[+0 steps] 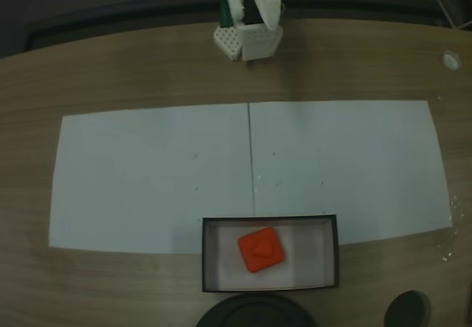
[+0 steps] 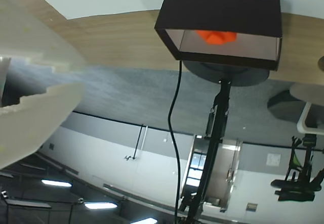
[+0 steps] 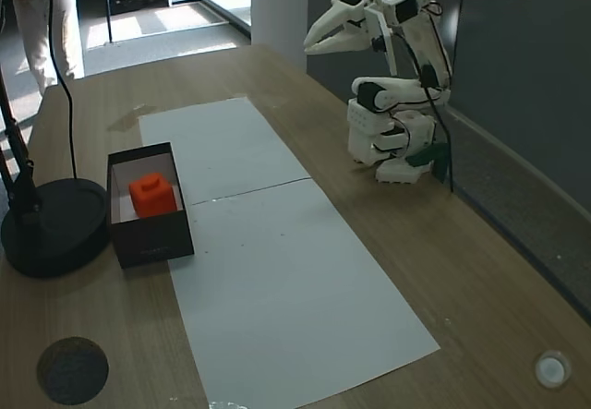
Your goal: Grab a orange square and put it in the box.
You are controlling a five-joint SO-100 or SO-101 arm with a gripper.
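Observation:
The orange square (image 1: 261,250) (image 3: 152,194) lies inside the box (image 1: 271,220) (image 3: 152,243), resting on its white floor near the middle. The box stands at the near edge of the white paper in a fixed view. My gripper (image 3: 311,47) is raised high over the arm's base (image 1: 247,39) at the far side of the table, a long way from the box. Its fingers meet like a closed beak with nothing between them. The wrist view is upside down, with the gripper (image 2: 81,77) at the left edge and the box (image 2: 217,11) with the orange square (image 2: 216,36) far off.
Two white paper sheets (image 1: 147,172) cover the table's middle. A round black stand base (image 3: 51,224) with a pole and cable sits right beside the box. A dark disc (image 3: 72,369) and a small white cap (image 3: 551,368) lie near table edges. A person (image 3: 42,12) stands beyond the table.

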